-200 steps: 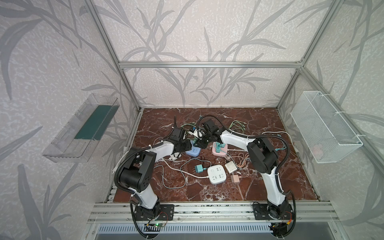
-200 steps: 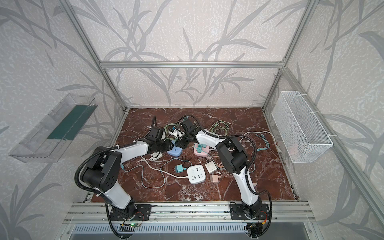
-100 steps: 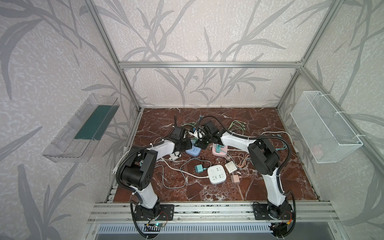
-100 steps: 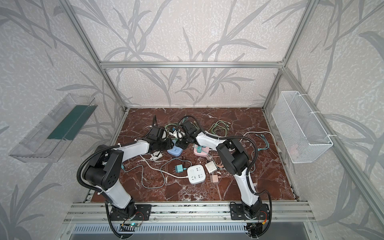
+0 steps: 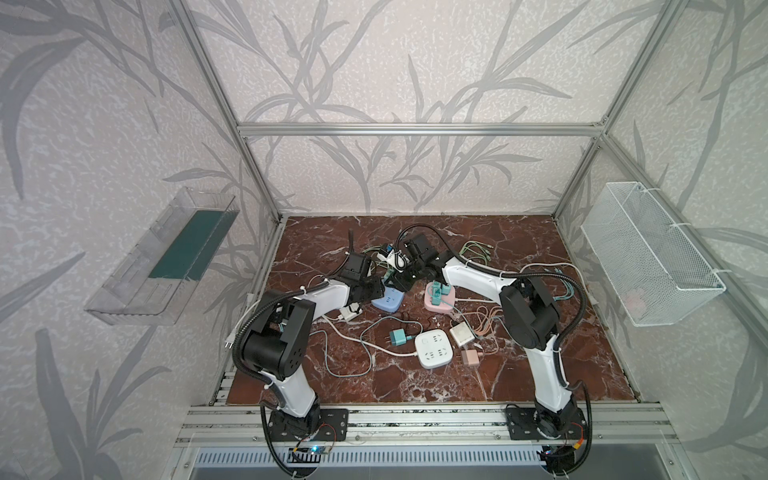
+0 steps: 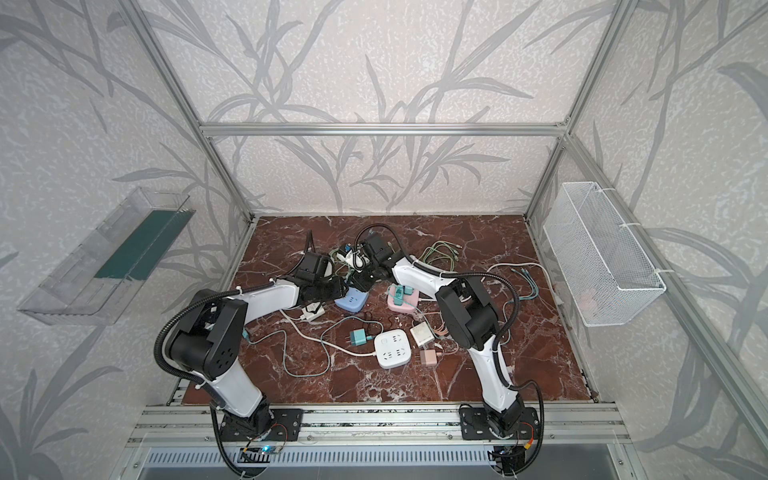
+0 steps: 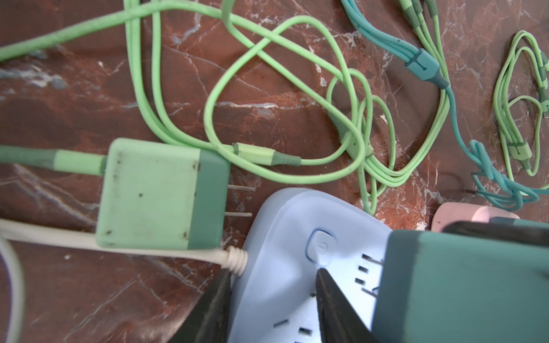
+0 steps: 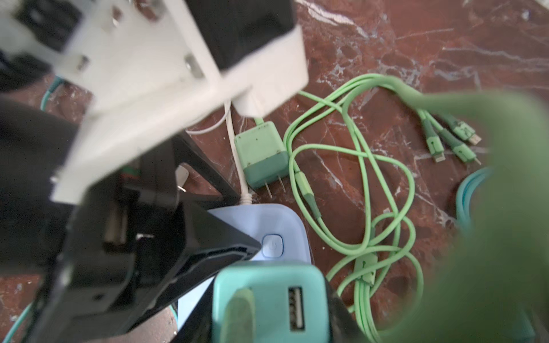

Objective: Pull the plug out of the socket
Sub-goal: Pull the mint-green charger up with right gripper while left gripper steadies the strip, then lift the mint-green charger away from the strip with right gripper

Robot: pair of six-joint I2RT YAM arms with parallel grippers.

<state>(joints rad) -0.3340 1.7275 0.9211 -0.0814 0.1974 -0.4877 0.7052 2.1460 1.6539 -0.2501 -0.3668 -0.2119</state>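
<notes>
The pale blue socket lies on the marble floor between both arms. My left gripper is part open around the socket's edge by its white cord, one finger on the side, one on top. A teal plug with a USB port and a green cable in it stands over the socket, and my right gripper is shut on it. In the left wrist view the plug shows bare prongs at the socket's slots; whether they still sit inside I cannot tell.
A light green charger and loops of green cable lie right behind the socket. A pink socket with teal plugs, a white power strip and loose chargers lie nearer the front. A wire basket hangs on the right wall.
Both arms have shifted only slightly around the blue socket. Both grippers look the same as before.
</notes>
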